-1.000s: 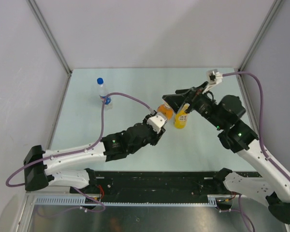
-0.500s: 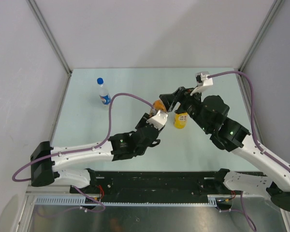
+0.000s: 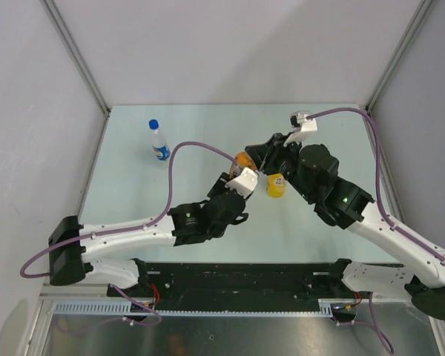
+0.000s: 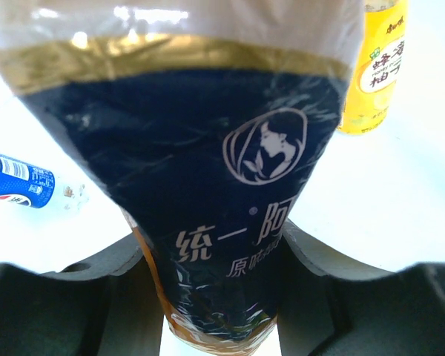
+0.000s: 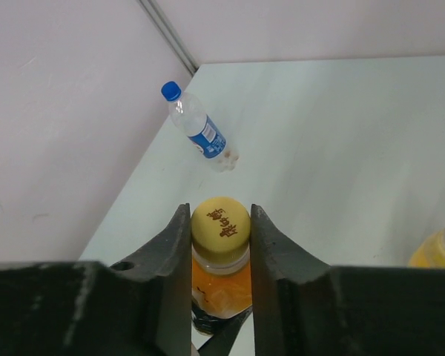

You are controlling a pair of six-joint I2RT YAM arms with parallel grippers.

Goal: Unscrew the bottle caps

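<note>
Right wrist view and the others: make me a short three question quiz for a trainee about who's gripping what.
1. True or false: the right fingers clamp the blue cap.
2. Which bottle do the left fingers hold? A water bottle, B dark-labelled bottle, C yellow juice bottle.
3. Which bottle stands untouched at the far left of the table?
Key: 1 false, they clamp the yellow cap; 2 B; 3 the water bottle.

Top camera looking down from high behind over the whole table point(image 3: 208, 126), left wrist camera sitting tight against the dark-labelled bottle point(image 4: 208, 185), right wrist camera looking down close onto its yellow cap point(image 5: 220, 220), all three catching the water bottle point(image 3: 159, 142) at frame left.
</note>
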